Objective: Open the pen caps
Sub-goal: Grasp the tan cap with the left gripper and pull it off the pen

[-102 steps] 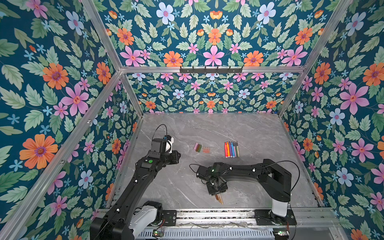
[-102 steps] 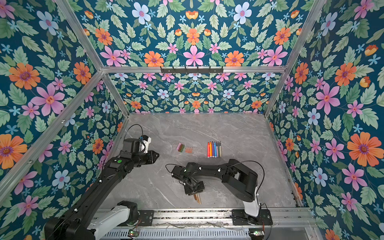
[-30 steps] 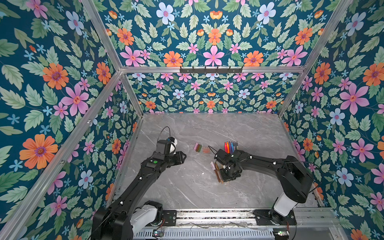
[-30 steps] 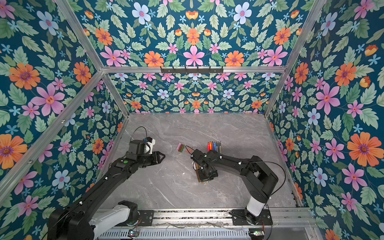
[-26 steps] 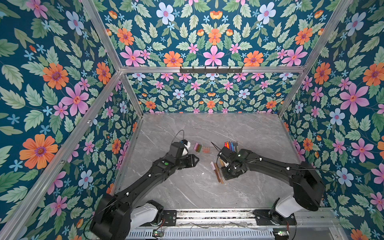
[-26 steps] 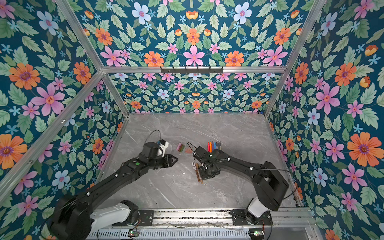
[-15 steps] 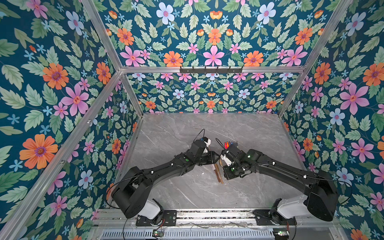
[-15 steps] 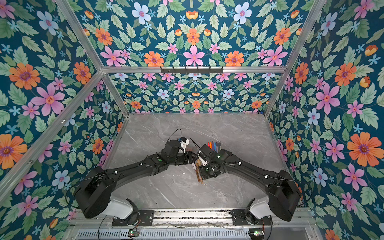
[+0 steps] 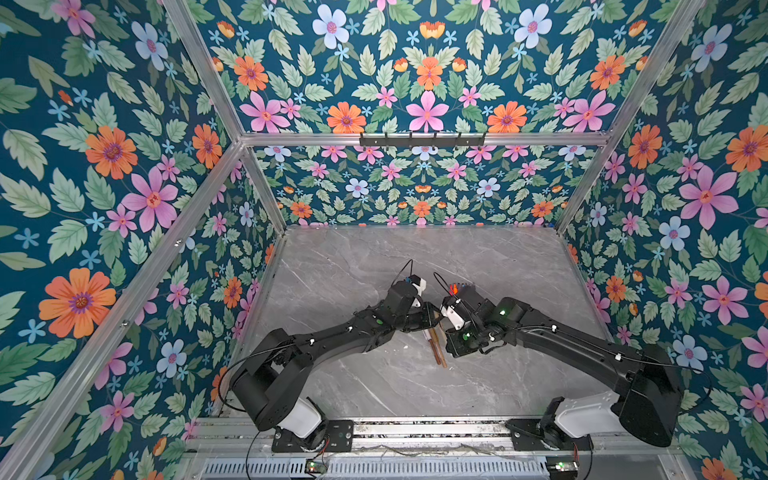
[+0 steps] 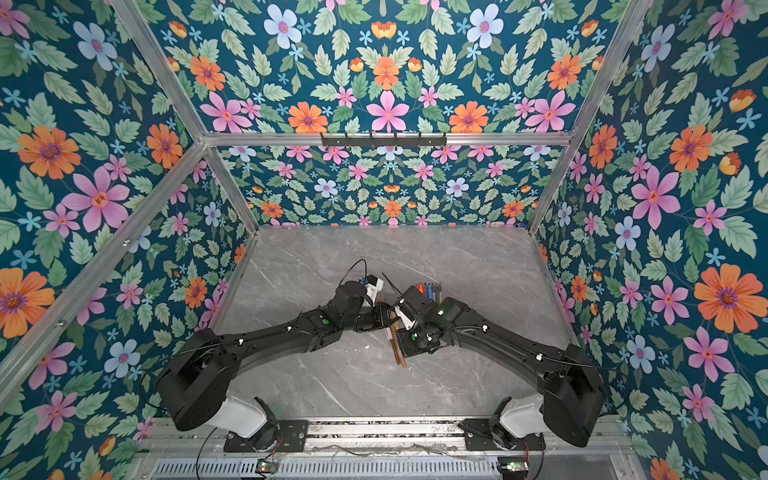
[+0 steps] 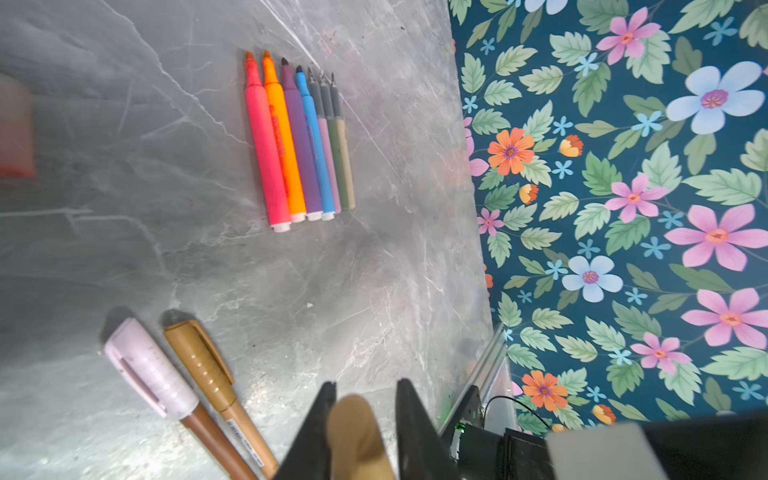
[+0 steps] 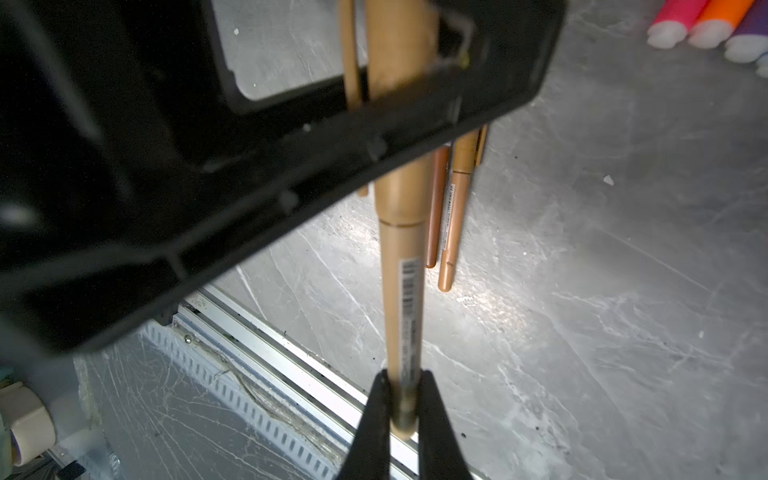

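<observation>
Tan pen (image 12: 403, 291) sits clamped at its tail by right gripper (image 12: 401, 399), left gripper (image 11: 365, 386) still closing on its cap (image 11: 353, 432): pull straight apart along its length, no bending.

A reddish cap (image 11: 14, 129), well apart from the pen row (image 11: 299, 137), is blurred and edge-cut; in both top views the right arm (image 9: 561, 336) half hides that row.

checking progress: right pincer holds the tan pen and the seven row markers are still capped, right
No. The right pincer does hold the tan pen, but the seven row markers are uncapped, their tips bare; the left wrist view shows it.
</observation>
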Robot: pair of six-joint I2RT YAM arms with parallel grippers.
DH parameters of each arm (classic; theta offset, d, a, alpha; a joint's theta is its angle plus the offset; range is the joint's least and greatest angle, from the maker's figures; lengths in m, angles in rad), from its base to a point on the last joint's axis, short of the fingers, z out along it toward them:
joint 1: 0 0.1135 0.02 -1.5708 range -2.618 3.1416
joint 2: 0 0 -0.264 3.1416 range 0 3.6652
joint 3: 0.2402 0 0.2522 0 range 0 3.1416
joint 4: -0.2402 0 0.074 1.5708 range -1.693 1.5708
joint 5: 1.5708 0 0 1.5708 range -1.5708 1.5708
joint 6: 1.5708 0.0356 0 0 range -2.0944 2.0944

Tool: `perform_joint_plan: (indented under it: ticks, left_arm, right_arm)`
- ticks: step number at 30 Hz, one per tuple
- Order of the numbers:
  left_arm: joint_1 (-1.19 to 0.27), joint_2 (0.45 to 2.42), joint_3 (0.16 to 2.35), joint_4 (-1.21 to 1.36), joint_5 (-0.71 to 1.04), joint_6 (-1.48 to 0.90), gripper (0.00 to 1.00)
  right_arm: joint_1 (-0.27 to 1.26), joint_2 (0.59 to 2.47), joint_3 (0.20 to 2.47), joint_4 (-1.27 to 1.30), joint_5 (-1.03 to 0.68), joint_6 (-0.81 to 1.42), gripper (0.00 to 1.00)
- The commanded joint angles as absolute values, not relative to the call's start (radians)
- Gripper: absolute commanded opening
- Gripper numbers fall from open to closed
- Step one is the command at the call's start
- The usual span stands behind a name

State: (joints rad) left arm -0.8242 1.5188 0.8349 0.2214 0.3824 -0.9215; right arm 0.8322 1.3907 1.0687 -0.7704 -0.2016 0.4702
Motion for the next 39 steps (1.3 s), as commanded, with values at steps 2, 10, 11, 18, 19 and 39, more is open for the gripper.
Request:
perform_joint_plan:
  ticks: [2, 10, 11, 18, 19, 39]
  left_arm:
    - [-0.824, 1.506, 0.827, 0.255, 0.388, -0.914, 0.14]
    - [-0.826, 1.490, 0.822, 0.256, 0.388, -0.913, 0.00]
    - [-0.825, 1.490, 0.822, 0.256, 0.388, -0.915, 0.00]
    - [-0.824, 1.482, 0.824, 0.291, 0.401, -0.960, 0.00]
    - [-0.824, 1.483, 0.827, 0.289, 0.401, -0.968, 0.00]
    - [-0.824, 1.497, 0.845, 0.373, 0.449, -1.146, 0.00]
  right_arm:
    - [0.833, 1.399, 1.082, -0.785, -0.182, 0.478, 0.07]
    - [0.831, 1.382, 1.085, -0.769, -0.162, 0.484, 0.23]
    - [0.831, 1.369, 1.077, -0.755, -0.158, 0.485, 0.29]
    - [0.831, 1.124, 0.854, -0.405, -0.133, 0.587, 0.27]
    - [0.831, 1.085, 0.813, -0.352, -0.131, 0.598, 0.26]
    - [0.831, 1.064, 0.762, -0.349, -0.053, 0.621, 0.27]
